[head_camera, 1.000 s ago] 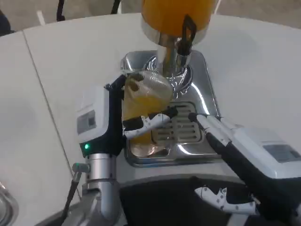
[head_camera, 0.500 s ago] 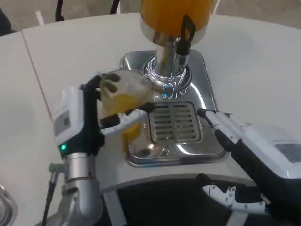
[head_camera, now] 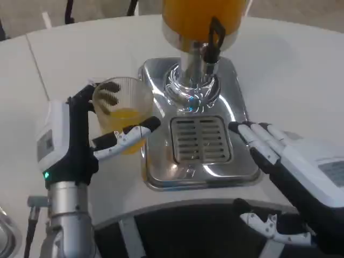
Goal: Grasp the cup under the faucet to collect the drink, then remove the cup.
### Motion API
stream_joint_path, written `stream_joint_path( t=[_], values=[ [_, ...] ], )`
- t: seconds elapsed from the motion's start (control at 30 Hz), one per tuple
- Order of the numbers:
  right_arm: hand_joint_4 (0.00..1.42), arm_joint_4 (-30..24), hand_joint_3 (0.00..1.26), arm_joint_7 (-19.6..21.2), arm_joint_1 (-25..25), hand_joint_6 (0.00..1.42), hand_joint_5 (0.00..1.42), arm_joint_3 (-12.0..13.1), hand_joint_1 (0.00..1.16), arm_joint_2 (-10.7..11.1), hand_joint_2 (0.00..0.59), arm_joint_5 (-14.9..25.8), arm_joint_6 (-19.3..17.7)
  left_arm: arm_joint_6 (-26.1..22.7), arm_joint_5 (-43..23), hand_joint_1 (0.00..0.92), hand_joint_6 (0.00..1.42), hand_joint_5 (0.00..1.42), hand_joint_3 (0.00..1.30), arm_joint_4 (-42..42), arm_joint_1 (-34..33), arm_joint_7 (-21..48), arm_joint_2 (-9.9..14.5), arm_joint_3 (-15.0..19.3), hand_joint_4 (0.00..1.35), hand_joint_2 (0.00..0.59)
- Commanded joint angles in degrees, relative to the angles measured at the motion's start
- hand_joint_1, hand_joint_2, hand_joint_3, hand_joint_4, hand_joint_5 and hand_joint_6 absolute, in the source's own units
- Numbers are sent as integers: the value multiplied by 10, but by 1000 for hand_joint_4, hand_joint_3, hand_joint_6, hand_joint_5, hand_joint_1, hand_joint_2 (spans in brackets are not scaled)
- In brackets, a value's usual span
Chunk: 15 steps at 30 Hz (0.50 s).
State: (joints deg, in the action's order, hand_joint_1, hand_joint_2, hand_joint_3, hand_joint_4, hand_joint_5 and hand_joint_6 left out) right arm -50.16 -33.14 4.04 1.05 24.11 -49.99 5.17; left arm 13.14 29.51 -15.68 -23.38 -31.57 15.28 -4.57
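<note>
Left of the dispenser's steel base, the left robot hand [head_camera: 86, 134] grips a clear plastic cup [head_camera: 122, 110] partly filled with orange drink, fingers wrapped around its wall, holding it over the white counter [head_camera: 80, 59] beside the drip tray [head_camera: 201, 140]. On the other side, the right robot hand [head_camera: 279, 156] holds nothing, fingers extended just beside the tray. Above the tray stands the faucet [head_camera: 212, 35] under the orange tank [head_camera: 201, 13].

One clear cup [head_camera: 122, 107] of orange drink, one juice dispenser [head_camera: 200, 32] with one chrome drip tray [head_camera: 196, 161], and one white worktop [head_camera: 290, 80] are here.
</note>
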Motion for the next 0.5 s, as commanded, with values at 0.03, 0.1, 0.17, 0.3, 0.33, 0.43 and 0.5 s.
stream_joint_path(
  t=[0.03,0.1,0.17,0.3,0.33,0.43,0.5],
  values=[
    [0,-12,0,43,44,34,0,29,568,9,464,7,-42,11,-5,609,1424,1424,1115,70,37,22,-2,7,1098,8],
    [0,-4,0,87,74,33,0,45,531,8,488,13,-79,14,-15,609,1424,1424,1115,102,60,35,-7,12,1098,8],
    [0,8,0,137,103,18,0,59,476,9,501,16,-122,18,-24,609,1424,1424,1117,131,81,49,-12,14,1098,8],
    [0,54,0,178,109,1,0,67,365,14,536,26,-161,23,-26,605,1424,1424,1122,205,141,78,-22,4,1098,11],
    [0,62,0,174,100,1,0,67,358,18,537,25,-161,22,-25,604,1424,1424,1123,223,158,85,-27,-1,1098,11],
    [0,72,0,168,89,0,0,69,325,22,546,26,-158,19,-22,603,1424,1424,1125,259,190,101,-37,-7,1098,11],
    [0,72,0,166,87,0,0,70,321,22,545,28,-156,18,-20,602,1424,1424,1125,275,204,111,-41,-8,1098,12]
  ],
)
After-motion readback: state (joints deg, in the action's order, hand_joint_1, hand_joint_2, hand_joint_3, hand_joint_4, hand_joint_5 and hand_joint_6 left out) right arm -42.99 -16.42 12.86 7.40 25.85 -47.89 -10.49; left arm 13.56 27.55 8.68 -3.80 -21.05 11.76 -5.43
